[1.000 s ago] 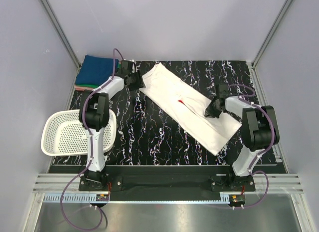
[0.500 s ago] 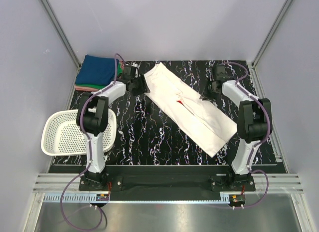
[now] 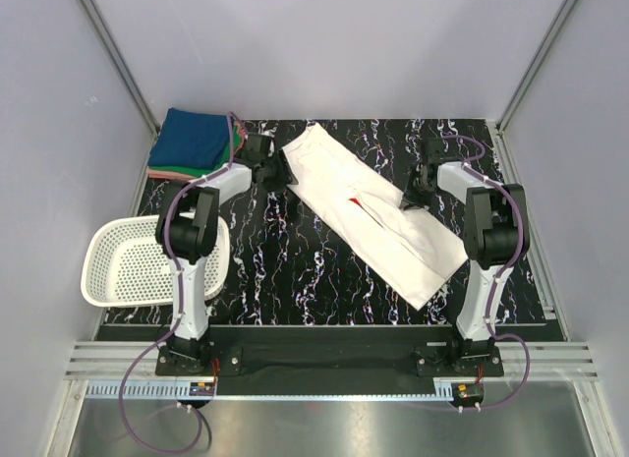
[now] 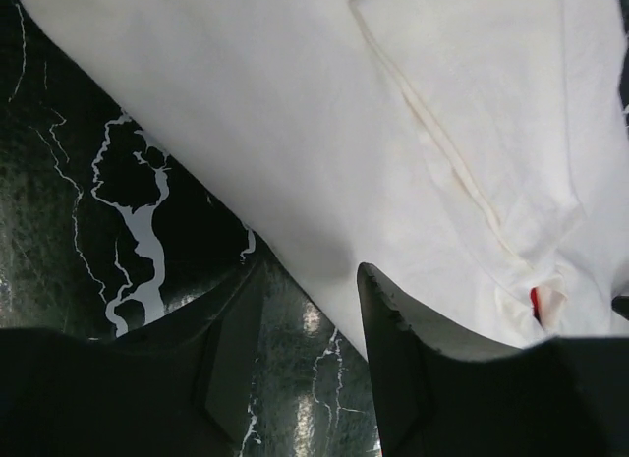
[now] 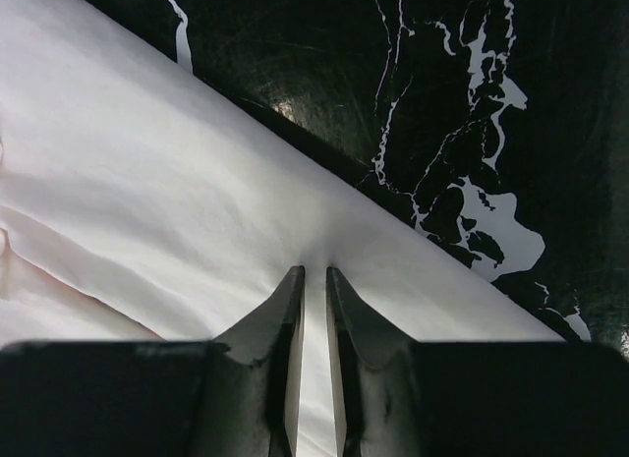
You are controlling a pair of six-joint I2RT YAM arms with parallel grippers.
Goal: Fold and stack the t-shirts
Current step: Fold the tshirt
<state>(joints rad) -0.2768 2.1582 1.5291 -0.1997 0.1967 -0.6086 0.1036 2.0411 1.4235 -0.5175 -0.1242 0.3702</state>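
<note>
A white t-shirt [image 3: 393, 243], folded into a long strip, lies diagonally across the black marbled table, with a sliver of its red print [image 3: 356, 199] showing at the centre seam. My left gripper [image 3: 280, 172] is open at the strip's upper left edge. In the left wrist view the left gripper [image 4: 312, 275] straddles the hem of the white t-shirt [image 4: 344, 133], one finger over cloth and one over table. My right gripper [image 3: 409, 198] is at the strip's right edge. In the right wrist view the right gripper [image 5: 314, 270] is nearly closed, pinching the puckered white t-shirt [image 5: 147, 211].
Folded t-shirts [image 3: 192, 141] are stacked at the back left corner, blue on top with green and pink below. A white mesh basket [image 3: 103, 270] sits at the table's left edge beside the left arm. Grey walls enclose the table on three sides.
The right gripper moved from the strip's lower right edge toward the back, along the right edge. The left gripper shifted slightly right to the hem.
</note>
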